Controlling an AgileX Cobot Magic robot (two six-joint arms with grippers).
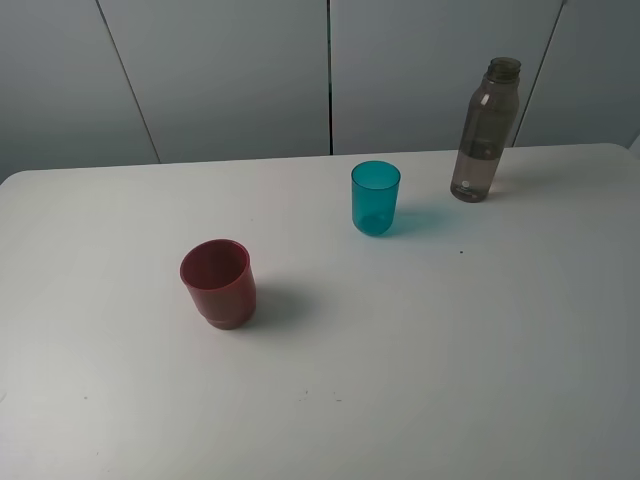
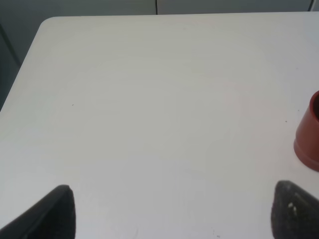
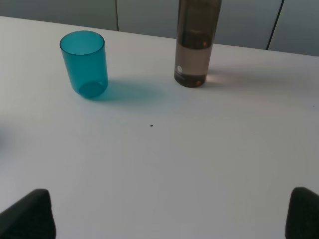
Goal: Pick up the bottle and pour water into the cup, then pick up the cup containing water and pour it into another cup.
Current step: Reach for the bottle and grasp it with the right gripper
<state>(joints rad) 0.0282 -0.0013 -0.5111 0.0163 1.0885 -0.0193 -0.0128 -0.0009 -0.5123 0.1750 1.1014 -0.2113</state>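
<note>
The smoky grey-brown bottle (image 1: 486,130) stands upright at the back right of the white table, uncapped; its lower body shows in the right wrist view (image 3: 196,42). The teal cup (image 1: 375,198) stands left of it, also upright (image 3: 84,63). The dark red cup (image 1: 218,283) sits nearer the front left; only its edge shows in the left wrist view (image 2: 309,137). Neither arm appears in the exterior high view. My left gripper (image 2: 172,211) is open above bare table, its fingertips (image 2: 55,211) wide apart. My right gripper (image 3: 169,214) is open too, well short of bottle and cup.
The white table (image 1: 450,350) has rounded back corners and ends just behind the bottle. Grey wall panels (image 1: 240,70) rise behind it. A tiny dark speck (image 1: 461,251) lies on the tabletop in front of the bottle.
</note>
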